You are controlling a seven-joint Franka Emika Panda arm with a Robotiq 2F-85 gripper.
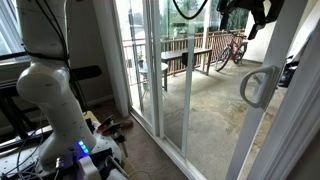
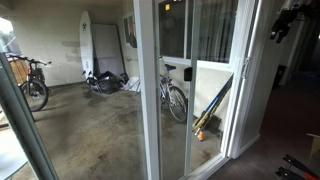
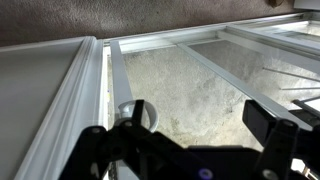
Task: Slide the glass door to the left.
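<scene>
The glass door shows in an exterior view as a white frame [image 1: 287, 120] with a pale grey D-shaped loop handle [image 1: 257, 86] on its edge. My gripper [image 1: 246, 12] hangs high above the handle there and sits at the top right of an exterior view [image 2: 286, 20]. In the wrist view I look down along the frame [image 3: 60, 100]. The handle [image 3: 137, 113] lies just inside my left finger. My gripper [image 3: 185, 135] is open and empty, its fingers wide apart over the concrete floor seen through the glass. I cannot pick out the handle in an exterior view that shows the surfboard.
The white robot body [image 1: 50, 85] stands at the left with cables at its base. A handle-less glass panel [image 1: 150, 70] stands next to the door. Outside are a bench [image 1: 185, 55], bicycles [image 2: 175, 95] [image 2: 30, 85] and a surfboard [image 2: 88, 45].
</scene>
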